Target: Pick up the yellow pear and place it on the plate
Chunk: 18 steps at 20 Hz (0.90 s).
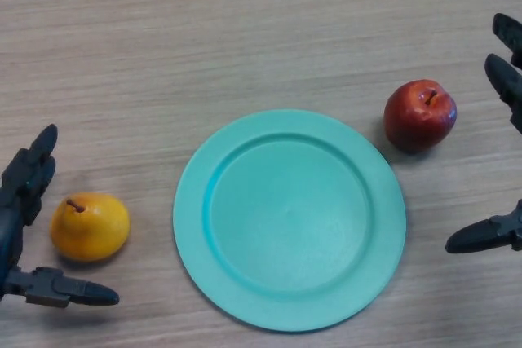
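Note:
A yellow pear (89,226) with a short brown stem lies on the wooden table, left of the plate. The teal plate (289,218) sits in the middle with nothing on it. My left hand (23,193) is at the left edge, open, its fingers just left of the pear and its thumb in front of the pear, not touching it. My right hand (507,79) shows at the right edge, open, with fingers above and thumb lower down, holding nothing.
A red apple (419,115) stands on the table right of the plate's upper rim, close to my right hand's fingers. The table is light wood grain.

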Motion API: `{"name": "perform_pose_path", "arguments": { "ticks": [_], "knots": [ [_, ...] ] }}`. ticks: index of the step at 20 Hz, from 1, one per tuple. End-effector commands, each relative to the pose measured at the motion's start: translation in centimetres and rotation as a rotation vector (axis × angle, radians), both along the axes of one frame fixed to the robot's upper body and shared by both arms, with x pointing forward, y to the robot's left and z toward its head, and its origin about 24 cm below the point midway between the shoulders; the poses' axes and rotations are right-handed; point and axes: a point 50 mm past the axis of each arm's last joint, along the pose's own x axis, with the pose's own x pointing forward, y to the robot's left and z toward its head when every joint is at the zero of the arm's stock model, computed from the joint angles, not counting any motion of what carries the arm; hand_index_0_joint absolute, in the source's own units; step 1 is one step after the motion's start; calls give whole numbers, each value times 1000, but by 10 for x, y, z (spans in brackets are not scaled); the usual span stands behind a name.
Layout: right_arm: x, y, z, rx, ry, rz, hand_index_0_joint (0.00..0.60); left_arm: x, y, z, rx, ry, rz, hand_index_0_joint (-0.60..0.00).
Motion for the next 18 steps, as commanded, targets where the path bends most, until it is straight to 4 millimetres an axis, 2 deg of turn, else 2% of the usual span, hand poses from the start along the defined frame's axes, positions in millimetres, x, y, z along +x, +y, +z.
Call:
{"name": "perform_pose_path", "arguments": {
  "ticks": [1,2,3,4,6,7,12,14,16,18],
  "knots": [
    [-14,-9,37,-40,-247,-29,0,1,16,40,173,-242,48,-300],
    [-14,-9,38,-42,-250,-31,0,1,17,40,202,-248,60,-401],
    [-16,-10,38,-45,-255,-36,0,3,16,36,285,-259,94,-545],
    [-17,-11,38,-47,-253,-37,0,3,16,33,326,-265,110,-600],
    [-19,-11,37,-31,-232,-35,0,6,18,32,347,-280,170,-600],
    [-20,-11,38,-30,-228,-33,0,7,22,37,357,-338,258,-600],
    [-22,-11,41,-33,-238,-41,0,8,26,44,312,-371,291,-600],
    [-22,-11,40,-34,-243,-47,0,4,28,58,296,-433,305,-600],
    [-22,-10,43,-27,-250,-47,0,-1,22,73,281,-481,261,-600],
    [-21,-9,43,-28,-257,-48,0,-5,5,84,264,-511,157,-600]
  ]
}}
